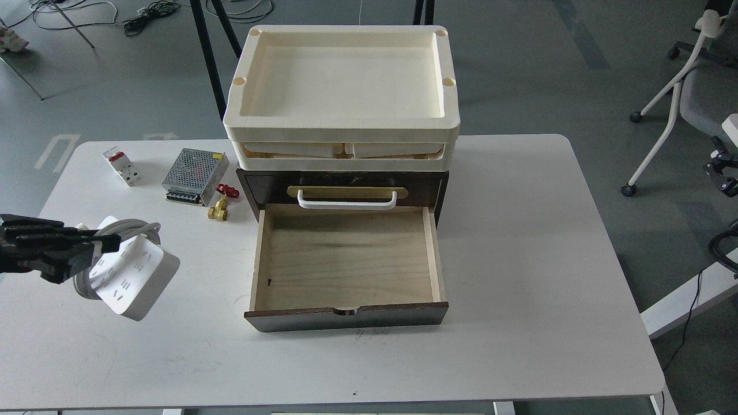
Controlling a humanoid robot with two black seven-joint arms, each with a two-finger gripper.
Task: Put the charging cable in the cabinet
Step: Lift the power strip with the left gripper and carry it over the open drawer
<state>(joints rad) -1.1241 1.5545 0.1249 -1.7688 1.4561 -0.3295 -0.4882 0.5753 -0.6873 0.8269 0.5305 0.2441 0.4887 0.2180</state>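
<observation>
The charging cable (134, 276), a white power strip with its cord looped around it, hangs in the air over the left part of the table. My left gripper (95, 251) comes in from the left edge and is shut on its near end and cord. The cabinet (345, 190) is a dark brown drawer unit in the middle of the table. Its lower pale wood drawer (346, 265) is pulled out and empty. The upper drawer with the white bar handle (346, 200) is shut. My right gripper is out of view.
Cream plastic trays (343, 124) are stacked on the cabinet. A silver mesh power-supply box (193, 168), a small white breaker with red tab (121, 167) and a brass valve with red handle (219, 207) lie at the back left of the white table (519, 259).
</observation>
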